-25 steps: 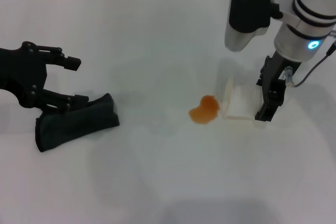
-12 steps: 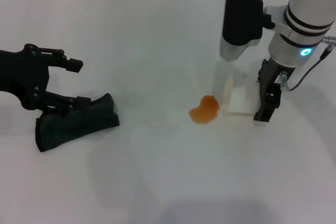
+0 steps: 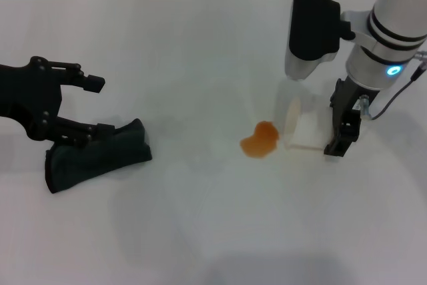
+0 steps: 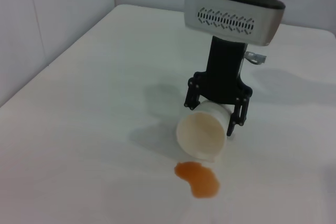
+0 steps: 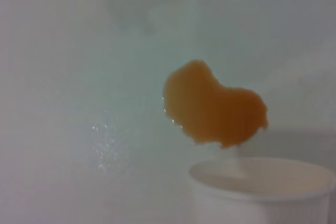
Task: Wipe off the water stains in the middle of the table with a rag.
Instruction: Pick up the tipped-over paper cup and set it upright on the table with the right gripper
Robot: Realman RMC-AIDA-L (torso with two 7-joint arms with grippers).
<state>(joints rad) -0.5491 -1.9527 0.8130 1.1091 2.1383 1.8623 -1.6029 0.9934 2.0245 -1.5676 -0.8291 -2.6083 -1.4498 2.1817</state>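
1. Here, one rag (image 3: 93, 155) lies on the white table (image 3: 200, 231), far over on the left side, well apart from the spill.
2. One left gripper (image 3: 90, 106) sits right over the rag, with its two fingers spread wide and nothing in them.
3. One orange puddle, the water stains (image 3: 260, 140), sits near the middle, just short of the mouth of one paper cup (image 3: 301, 128).
4. One right gripper (image 3: 319, 125) squeezes the tipped cup.
5. The left wrist view shows the cup's open mouth (image 4: 200, 135) and both fingers around it; the head view shows just one finger.
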